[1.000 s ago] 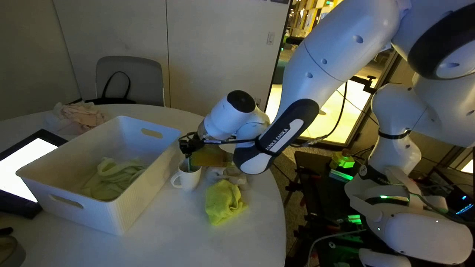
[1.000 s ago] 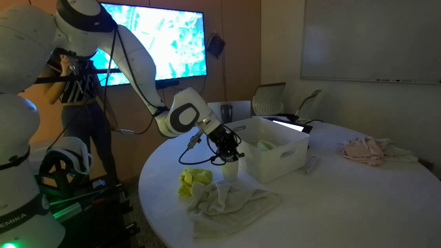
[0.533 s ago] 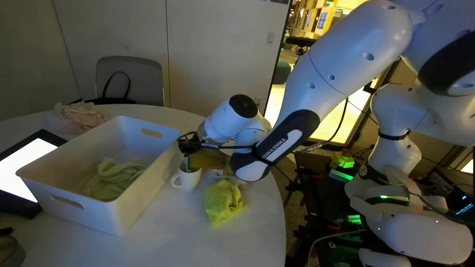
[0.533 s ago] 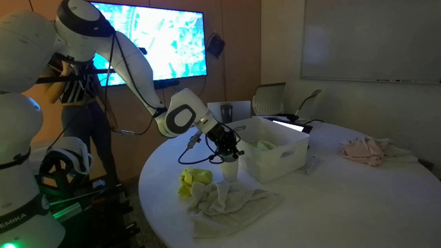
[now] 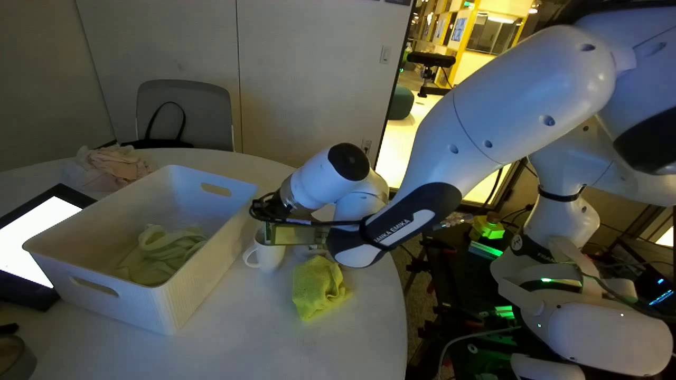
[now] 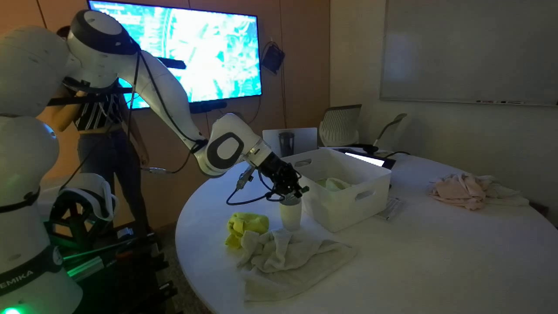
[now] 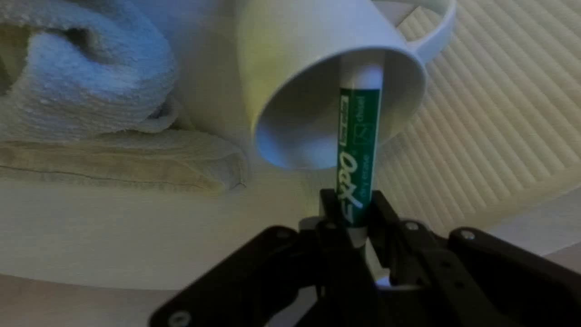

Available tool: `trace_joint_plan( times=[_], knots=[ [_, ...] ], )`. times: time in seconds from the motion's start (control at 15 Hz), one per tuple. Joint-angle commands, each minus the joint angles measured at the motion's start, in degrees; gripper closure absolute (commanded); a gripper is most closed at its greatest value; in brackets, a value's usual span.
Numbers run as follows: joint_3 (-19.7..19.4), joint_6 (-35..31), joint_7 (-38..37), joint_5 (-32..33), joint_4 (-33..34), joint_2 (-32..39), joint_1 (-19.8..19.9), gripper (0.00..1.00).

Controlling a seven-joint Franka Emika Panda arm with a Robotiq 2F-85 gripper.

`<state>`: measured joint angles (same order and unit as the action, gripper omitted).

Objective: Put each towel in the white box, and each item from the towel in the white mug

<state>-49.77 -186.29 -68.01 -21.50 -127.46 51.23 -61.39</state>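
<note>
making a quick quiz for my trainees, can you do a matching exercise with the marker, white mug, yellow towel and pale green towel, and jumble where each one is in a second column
1. marker
2. white mug
3. yellow towel
4. pale green towel

A. inside the white box
B. bunched up on the table
C. gripped by the pincer
D. standing upright beside the white box

Pairs: 1-C, 2-D, 3-B, 4-A

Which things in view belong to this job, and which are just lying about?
Part of the job:
green marker, held in the gripper
white mug
white box
pale green towel inside the box
yellow-green towel
grey towel near the mug, probably

Just lying about, it seems:
pink cloth
tablet with lit screen
black bag
</note>
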Motion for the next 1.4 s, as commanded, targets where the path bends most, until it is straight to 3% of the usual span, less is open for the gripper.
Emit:
trace_joint_plan(
  times=[0.0,0.33,0.53,0.87,1.33],
  knots=[
    [-2.8,-0.2,1.5,-2.6,0.7,4.5,-3.6,0.54],
    [-2.6,-2.6,6.7,-0.8,-2.0,0.0,-3.3,0.16],
    [-0.8,-4.9,15.5,1.9,-4.6,-8.2,-0.4,0.00],
    [1.5,2.1,31.0,5.0,-7.1,-22.4,3.3,0.00],
    [3.3,24.1,41.0,7.7,-7.5,-33.1,7.5,0.00]
  ],
)
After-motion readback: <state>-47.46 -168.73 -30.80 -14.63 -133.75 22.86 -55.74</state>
